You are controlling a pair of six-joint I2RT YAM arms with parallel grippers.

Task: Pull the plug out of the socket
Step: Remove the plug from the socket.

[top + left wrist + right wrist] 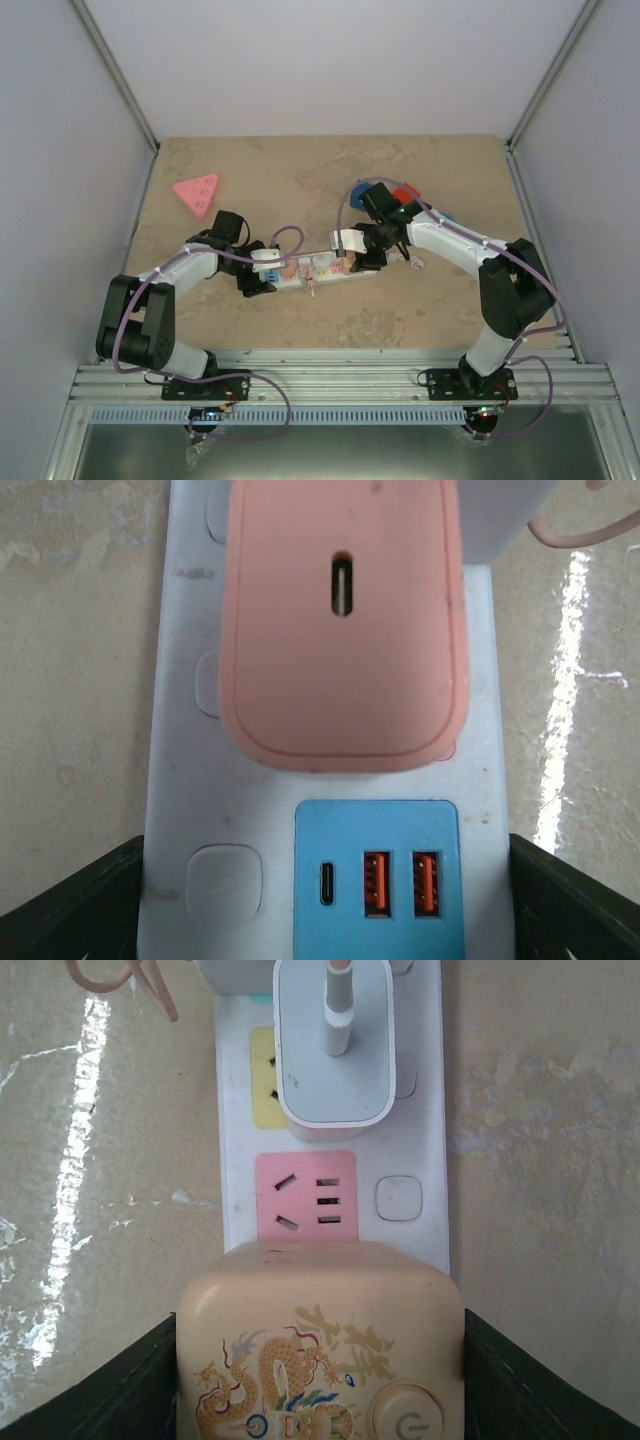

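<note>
- Socket (318, 270) lies left-to-right on the bench (300, 330), roughly midway between the left and right edges and a bit closer to the near edge than the far one.
- At its left end, by the blue USB panel (378, 880), is the left gripper (325, 905). Its fingers (80, 905) straddle the strip and look pressed against both long sides, so it's pinching the strip body itself.
- Further right, the right gripper (320, 1370) has the cream plug (320, 1340) with the dragon print, one finger tight on each side, properly clamped.
- That plug is lifted above the strip, as far as I can tell.
- Just past it the pink outlet (305, 1197) is free, then a white charger (333, 1050) with a cable sits over the yellow outlet (262, 1080).
- A pink adapter (343, 620) is plugged in right next to the blue panel.
- Pink triangular block (197, 193) is well apart from all this, toward the far left corner.
</note>
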